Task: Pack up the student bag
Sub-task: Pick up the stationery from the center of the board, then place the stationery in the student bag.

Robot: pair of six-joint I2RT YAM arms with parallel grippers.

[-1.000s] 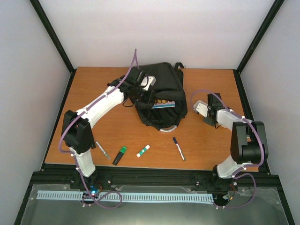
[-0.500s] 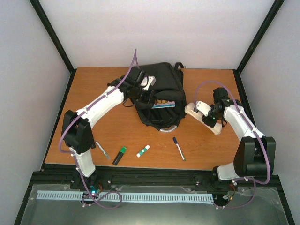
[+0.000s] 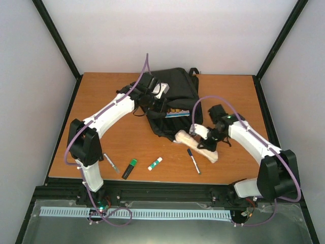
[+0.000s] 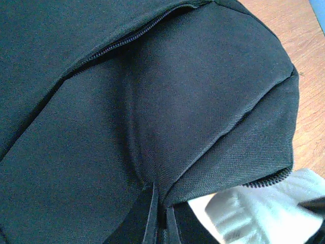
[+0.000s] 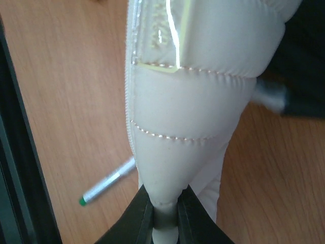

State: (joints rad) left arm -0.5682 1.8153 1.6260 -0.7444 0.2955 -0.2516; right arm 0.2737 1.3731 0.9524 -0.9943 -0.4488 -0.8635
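The black cloth student bag (image 3: pixel 177 89) looks floppy; left claw (image 4: pixel 161 216) pinches its edge, right claw (image 5: pixel 165 211) grips a puffy cream pouch (image 5: pixel 203 101).

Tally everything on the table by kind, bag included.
Bags: 1, black fabric backpack
Pouches: 1, cream padded pouch
Pens and markers: 3, blue-capped white pen, green-and-black highlighter, slim grey pen-like tool
Glue sticks: 1, white green-labelled tube
Unclear blue flat item at the backpack's mouth: 1
Total: 7
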